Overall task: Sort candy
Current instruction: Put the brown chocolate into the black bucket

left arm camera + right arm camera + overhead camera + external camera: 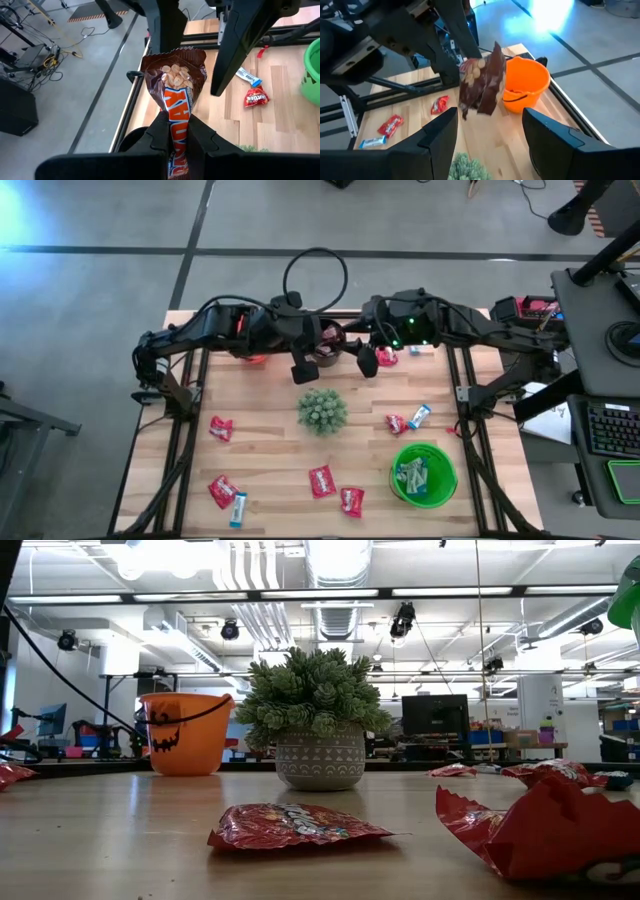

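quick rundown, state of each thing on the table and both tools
left tool: shut on brown candy
brown candy: held up off the table
right tool: open, empty
orange bucket: upright on the table
green bucket: upright, light blue candy inside
red candies: loose on the table
plant ball: upright mid-table

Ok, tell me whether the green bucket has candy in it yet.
Yes. The green bucket already holds candy: the high view shows light blue and white wrappers lying inside it. How many, cannot tell.
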Action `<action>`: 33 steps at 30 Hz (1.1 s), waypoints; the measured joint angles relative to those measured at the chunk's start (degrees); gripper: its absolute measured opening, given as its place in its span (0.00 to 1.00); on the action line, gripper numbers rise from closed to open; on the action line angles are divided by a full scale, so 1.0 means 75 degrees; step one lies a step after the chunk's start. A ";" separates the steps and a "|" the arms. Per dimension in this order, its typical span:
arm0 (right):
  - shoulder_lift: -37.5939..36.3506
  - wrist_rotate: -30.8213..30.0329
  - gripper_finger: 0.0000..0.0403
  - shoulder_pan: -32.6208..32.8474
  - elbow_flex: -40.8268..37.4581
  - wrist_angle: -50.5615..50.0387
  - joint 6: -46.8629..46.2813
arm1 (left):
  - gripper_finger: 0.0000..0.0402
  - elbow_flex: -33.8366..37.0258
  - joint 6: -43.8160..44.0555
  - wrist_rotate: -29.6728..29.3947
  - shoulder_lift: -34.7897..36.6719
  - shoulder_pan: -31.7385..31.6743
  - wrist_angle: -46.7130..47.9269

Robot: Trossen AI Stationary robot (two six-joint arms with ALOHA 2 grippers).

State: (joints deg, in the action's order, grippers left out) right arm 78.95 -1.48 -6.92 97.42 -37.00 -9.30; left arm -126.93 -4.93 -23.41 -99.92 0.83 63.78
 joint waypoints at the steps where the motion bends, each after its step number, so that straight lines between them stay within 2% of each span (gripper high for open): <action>1: 0.0025 -0.0002 0.53 0.0000 0.0022 0.0012 0.0011 | 0.02 0.0000 -0.0001 0.0001 0.0000 0.0002 0.0002; 18: 0.0289 -0.0013 0.53 -0.0018 0.0316 0.0522 0.0049 | 0.02 0.0000 -0.0054 0.0002 -0.0009 -0.0028 -0.0027; 21: 0.0289 -0.0298 0.51 -0.0017 0.0270 0.0517 0.0027 | 0.02 0.0000 -0.0149 0.0002 -0.0014 -0.0028 -0.0083; 27: 0.0289 -0.0722 0.40 -0.0026 0.0257 0.0549 0.0018 | 0.02 0.0000 -0.0274 -0.0065 -0.0038 -0.0048 -0.0165; 33: 0.0289 -0.0692 0.17 -0.0023 0.0251 0.0626 0.0050 | 0.02 0.0000 -0.0199 -0.0068 -0.0038 -0.0057 -0.0170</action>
State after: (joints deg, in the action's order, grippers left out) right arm 81.12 -6.67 -7.09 99.31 -32.30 -8.93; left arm -126.93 -6.42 -23.92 -100.20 0.40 62.50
